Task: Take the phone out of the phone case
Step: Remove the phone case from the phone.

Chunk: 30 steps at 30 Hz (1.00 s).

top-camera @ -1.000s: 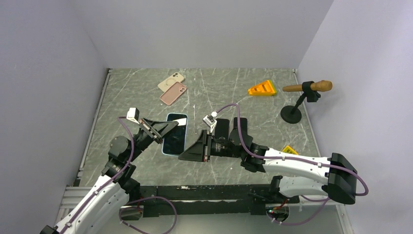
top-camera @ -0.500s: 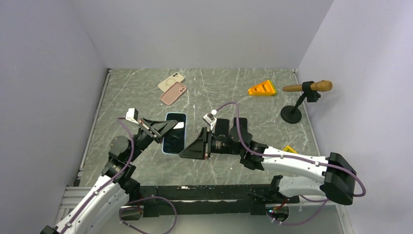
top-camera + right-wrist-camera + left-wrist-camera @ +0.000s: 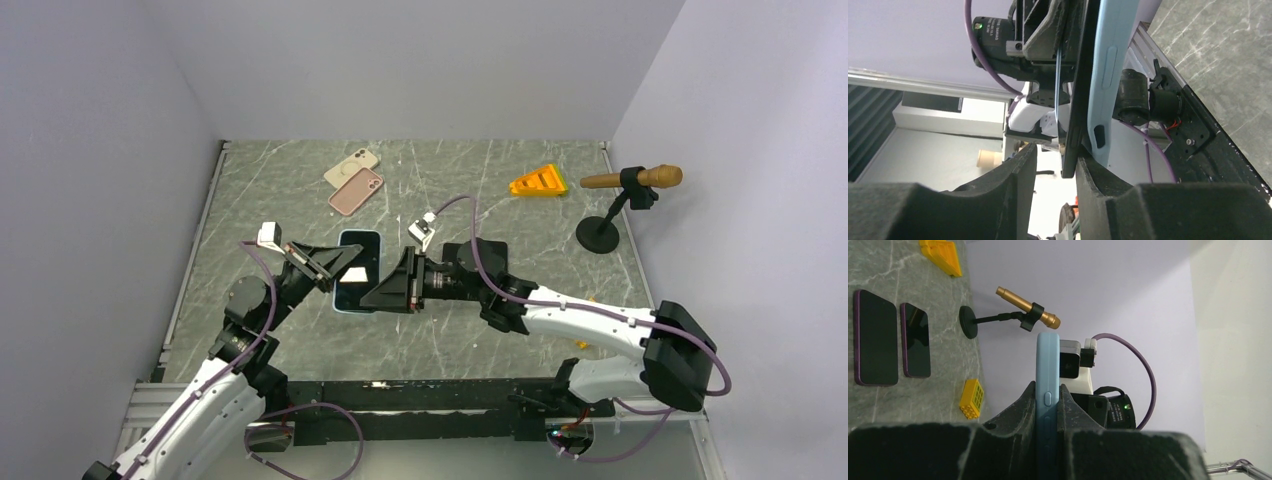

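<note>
1. Lilac walls (image 3: pixel 400 60) close in a grey marbled worktop (image 3: pixel 450 190). Both arms reach in from its near edge and meet above its left-middle part.
2. The left tool (image 3: pixel 1048 412) is closed down on the light-blue phone case (image 3: pixel 1048 360). It pinches the flat sides, with the case held level, clear of the worktop. I judge this is to brace it for the other arm to pull against.
3. The right tool (image 3: pixel 1055 190) comes in from the right with its jaws partly open, astride a corner of the phone (image 3: pixel 1079 90). The dark slab leans out of the case at that end. One finger touches the case and the other stands apart from the phone, so nothing is clamped.
4. A pink case (image 3: pixel 355 191) and a cream case (image 3: pixel 352 167) lie at the far left, well apart from the work.
5. An orange wedge (image 3: pixel 538 182) and a microphone (image 3: pixel 632 180) on its stand keep to the far right.
</note>
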Motion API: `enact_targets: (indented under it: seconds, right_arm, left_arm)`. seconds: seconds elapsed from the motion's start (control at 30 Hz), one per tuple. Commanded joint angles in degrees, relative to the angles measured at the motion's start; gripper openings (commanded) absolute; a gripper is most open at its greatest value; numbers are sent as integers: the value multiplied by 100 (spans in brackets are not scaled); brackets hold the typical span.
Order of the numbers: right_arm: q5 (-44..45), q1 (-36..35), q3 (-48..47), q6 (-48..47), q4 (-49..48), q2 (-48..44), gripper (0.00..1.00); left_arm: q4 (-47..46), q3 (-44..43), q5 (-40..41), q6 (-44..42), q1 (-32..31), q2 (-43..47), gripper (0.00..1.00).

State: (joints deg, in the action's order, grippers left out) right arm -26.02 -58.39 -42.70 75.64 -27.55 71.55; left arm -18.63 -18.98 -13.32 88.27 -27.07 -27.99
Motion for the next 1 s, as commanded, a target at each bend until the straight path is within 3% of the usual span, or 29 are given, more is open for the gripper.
enact_targets:
  seconds: [0.0,0.1,0.2,0.23,0.33,0.4,0.43,0.53,0.63,0.7,0.87,0.97]
  right_arm:
    - [606,214,-357,14,-180,518,35]
    - [560,238,-318,71,-430,583,27]
    - [552,307,-239,-30,-430,434,6]
    - [553,341,-175,-53,-424,352,0]
    - [510,522,100,-98,-448,-35,0]
    - [523,665,339,-137,-340,-397,0]
    - [536,756,454,-156,-256,-614,0]
    - [533,1033,903,-191,-105,-1254,0]
    - [634,1254,1234,-297,229,-1860,0]
    - [673,1377,1320,-406,446,-2179,0]
    - [469,1469,1211,-580,653,-2477,0]
    - [396,1475,1152,-582,637,-2503,0]
  left_arm:
    - [-392,-565,-905,115,-345,143,0]
    - [-331,-587,-950,-151,-537,-4,0]
    - [-490,-600,-1199,-402,-756,-324,0]
    - [-424,-658,-1336,-535,-798,-443,6]
    - [255,-913,-1637,-1237,-817,-648,47]
    - [1058,-1217,-1482,-1860,-812,-602,92]
    - [1576,-1385,-1300,-2164,-815,-546,97]
    - [2569,-1777,-838,-2914,-824,-375,99]
    - [2594,-1836,-966,-3178,-826,-400,96]
    - [2255,-1732,-1330,-3135,-823,-580,91]
    - [1401,-1528,-1915,-2983,-1012,-1087,64]
    - [1228,-1617,-1991,-3097,-1226,-1332,59]
